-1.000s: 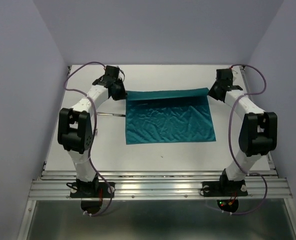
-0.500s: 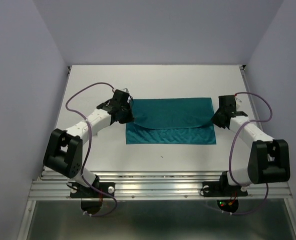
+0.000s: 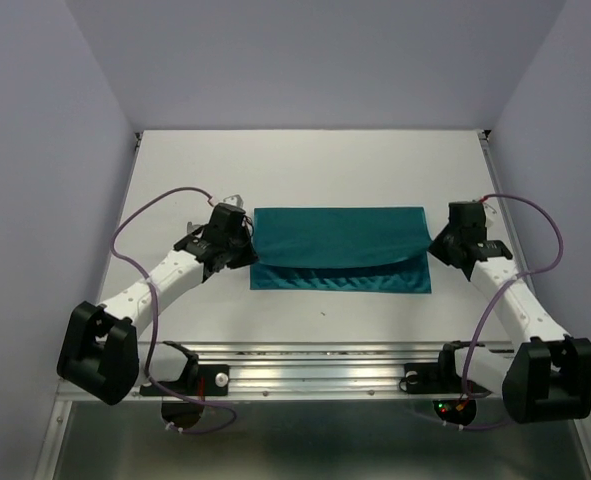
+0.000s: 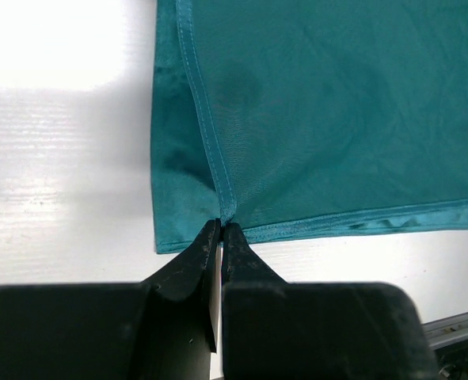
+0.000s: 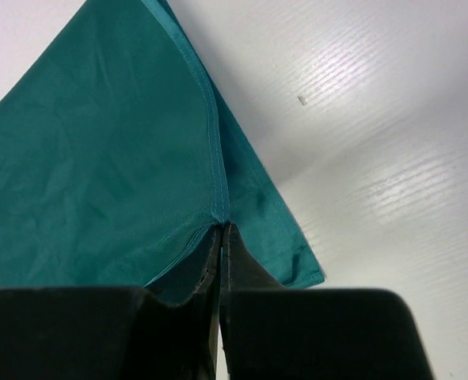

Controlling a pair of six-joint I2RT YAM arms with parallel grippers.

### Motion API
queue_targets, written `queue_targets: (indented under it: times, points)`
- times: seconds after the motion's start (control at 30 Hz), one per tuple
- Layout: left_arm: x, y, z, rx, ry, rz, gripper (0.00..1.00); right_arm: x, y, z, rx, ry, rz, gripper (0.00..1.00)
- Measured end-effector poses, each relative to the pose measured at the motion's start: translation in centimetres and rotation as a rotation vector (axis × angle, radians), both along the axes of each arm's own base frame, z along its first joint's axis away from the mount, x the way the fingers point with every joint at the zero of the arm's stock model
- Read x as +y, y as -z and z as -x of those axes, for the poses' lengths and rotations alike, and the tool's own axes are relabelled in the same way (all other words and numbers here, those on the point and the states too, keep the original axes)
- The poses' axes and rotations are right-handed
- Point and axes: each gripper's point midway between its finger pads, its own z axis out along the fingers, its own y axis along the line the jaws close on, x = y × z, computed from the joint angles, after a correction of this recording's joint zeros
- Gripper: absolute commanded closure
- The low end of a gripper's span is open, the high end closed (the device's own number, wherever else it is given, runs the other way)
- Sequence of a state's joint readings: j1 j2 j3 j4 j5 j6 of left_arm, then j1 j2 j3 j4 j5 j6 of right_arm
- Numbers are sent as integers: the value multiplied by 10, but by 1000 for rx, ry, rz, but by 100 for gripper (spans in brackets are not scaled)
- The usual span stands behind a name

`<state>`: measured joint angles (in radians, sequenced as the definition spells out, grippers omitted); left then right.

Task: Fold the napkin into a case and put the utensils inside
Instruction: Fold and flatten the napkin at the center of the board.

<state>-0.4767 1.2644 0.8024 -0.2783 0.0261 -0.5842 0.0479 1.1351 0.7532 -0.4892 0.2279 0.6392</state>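
Observation:
The teal napkin [image 3: 340, 235] lies in the middle of the white table, its far half drawn over the near half. A strip of the lower layer [image 3: 340, 282] shows along the near side. My left gripper [image 3: 248, 247] is shut on the upper layer's left corner [image 4: 226, 207], fingertips pinching the hem just above the lower layer. My right gripper [image 3: 433, 245] is shut on the upper layer's right corner [image 5: 218, 207] in the same way. In the wrist views the left gripper [image 4: 220, 227] and right gripper [image 5: 222, 227] each hold the corner slightly raised. The utensils are hidden or out of view.
The white table [image 3: 315, 165] has pale walls on three sides. An aluminium rail [image 3: 315, 372] with both arm bases runs along its near edge. A small dark speck [image 3: 323, 313] lies in front of the napkin. The left arm's purple cable [image 3: 145, 205] loops above the table.
Both grippers have carried the napkin's far edge toward the near side, laying the cloth over itself. Both arms have drawn back and lower toward their bases.

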Motion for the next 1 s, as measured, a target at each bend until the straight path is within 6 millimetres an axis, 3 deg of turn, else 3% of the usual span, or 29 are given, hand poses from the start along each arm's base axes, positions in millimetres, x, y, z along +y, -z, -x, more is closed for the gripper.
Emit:
queue_targets:
  times: [0.17, 0.47, 1.0]
  points:
    - [9, 14, 12, 25, -27, -16, 100, 6, 3, 16, 9, -4, -42, 99]
    - [19, 40, 27, 80, -57, -36, 100, 13, 43, 49, 134, 14, -97, 99]
    - [19, 43, 28, 101, -79, -34, 100, 13, 47, 51, 149, 22, -99, 99]
